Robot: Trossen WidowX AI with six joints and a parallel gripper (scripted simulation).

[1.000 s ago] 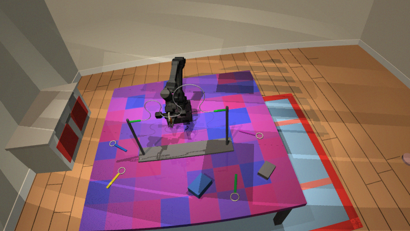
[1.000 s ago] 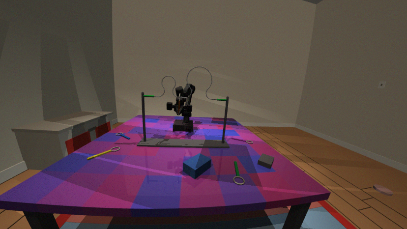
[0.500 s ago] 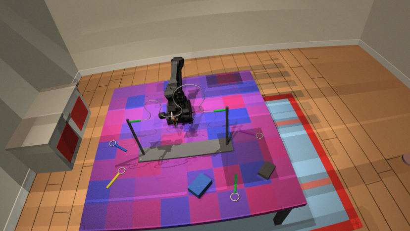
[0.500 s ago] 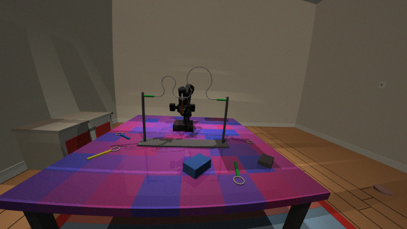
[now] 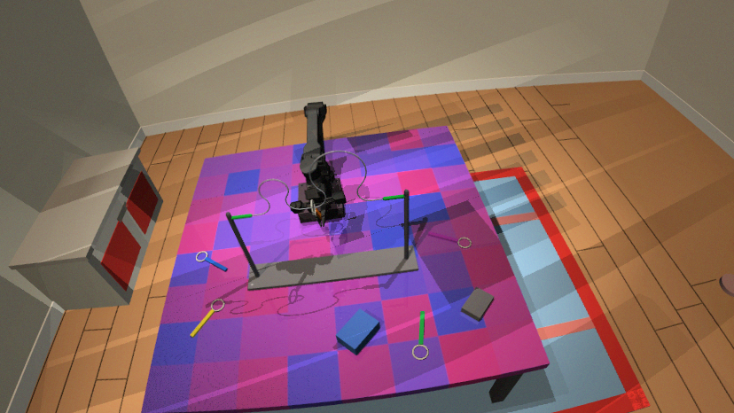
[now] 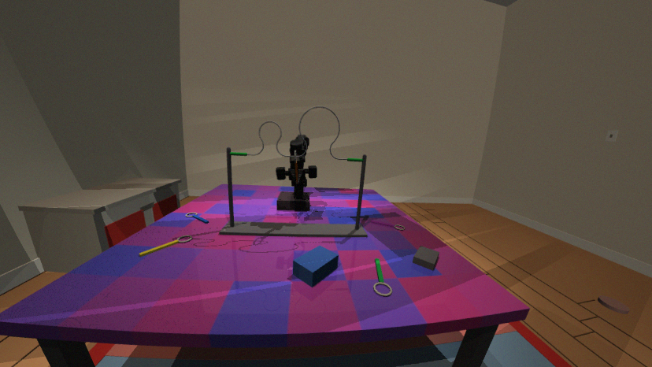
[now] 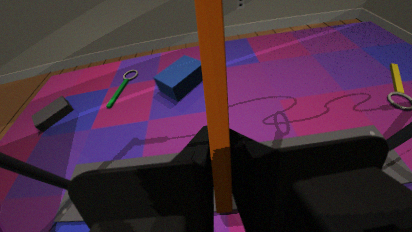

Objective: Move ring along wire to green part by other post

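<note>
My gripper [image 7: 212,130] was clamped on the orange handle [image 7: 214,90], fingers nearly together with the bar pinched between them. In the wrist view the handle ran straight up out of the jaws and off the top edge; the ring itself was out of that view. In the top view the ring [image 5: 312,206] was only a pale sliver at my fingertips, too small to tell how it sat against the wire [image 6: 319,108].

I held it up near the middle of the span, between the two wire humps, well apart from both posts. Left post [image 6: 229,187] with its green sleeve [image 6: 238,153] was off to one side of me, right post [image 6: 361,191] with its green sleeve [image 6: 354,160] off to the other. The grey base plate [image 5: 333,267] lay below and ahead of me.

On the checkered table top [image 6: 255,314], past the base plate from me: blue block [image 7: 177,76], green-handled ring [image 7: 120,90], grey block [image 7: 50,113], and a yellow-handled ring [image 7: 398,90] on the opposite side. A blue-handled ring [image 5: 210,261] lay beside the left post, and a purple-handled ring [image 5: 454,239] beside the right.

No brands, labels or readable writing on anything.
</note>
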